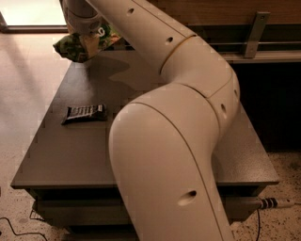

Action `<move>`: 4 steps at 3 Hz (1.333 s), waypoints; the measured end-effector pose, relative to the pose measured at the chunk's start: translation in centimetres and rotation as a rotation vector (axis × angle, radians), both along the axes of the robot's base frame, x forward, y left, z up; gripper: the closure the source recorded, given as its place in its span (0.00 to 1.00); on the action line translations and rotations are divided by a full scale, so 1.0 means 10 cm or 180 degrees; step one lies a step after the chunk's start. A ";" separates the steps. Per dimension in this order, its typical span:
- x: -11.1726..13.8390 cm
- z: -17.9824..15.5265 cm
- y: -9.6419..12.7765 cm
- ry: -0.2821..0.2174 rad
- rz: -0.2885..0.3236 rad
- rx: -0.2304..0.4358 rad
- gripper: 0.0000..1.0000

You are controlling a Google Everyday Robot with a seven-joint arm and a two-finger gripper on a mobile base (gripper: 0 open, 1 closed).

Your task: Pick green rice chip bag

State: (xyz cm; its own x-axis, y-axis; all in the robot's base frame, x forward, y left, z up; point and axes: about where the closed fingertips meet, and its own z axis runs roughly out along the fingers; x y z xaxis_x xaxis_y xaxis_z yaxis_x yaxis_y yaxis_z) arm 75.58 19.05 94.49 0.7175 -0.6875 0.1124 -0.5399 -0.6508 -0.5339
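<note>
Single arm [164, 179] fills the frame: thick near link rises from bottom centre, leaning up and slightly left, then curving right to a bent elbow [207, 84] at mid-right. From there the slimmer link doubles back, running up-left across the top of the view. Wrist [80, 12] is cut by the upper-left edge, pointing down. Hand [83, 29] hangs just below it, over the far-left corner of the desk [70, 155]

End effector [88, 37] at the table [70, 160]'s far-left corner; arm [188, 94] fills the middle, candy bar [83, 113] lies left, near-left tabletop open.
</note>
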 end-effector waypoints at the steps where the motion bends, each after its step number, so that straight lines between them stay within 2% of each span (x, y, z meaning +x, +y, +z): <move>1: -0.31 0.27 -0.15 -0.0137 -0.0022 0.0074 1.00; 2: -0.68 0.46 -0.37 -0.0271 0.0064 0.0371 1.00; 3: -0.82 0.58 -0.70 -0.0381 0.0105 0.0782 1.00; 4: -0.85 0.70 -1.09 -0.0415 0.0059 0.1143 1.00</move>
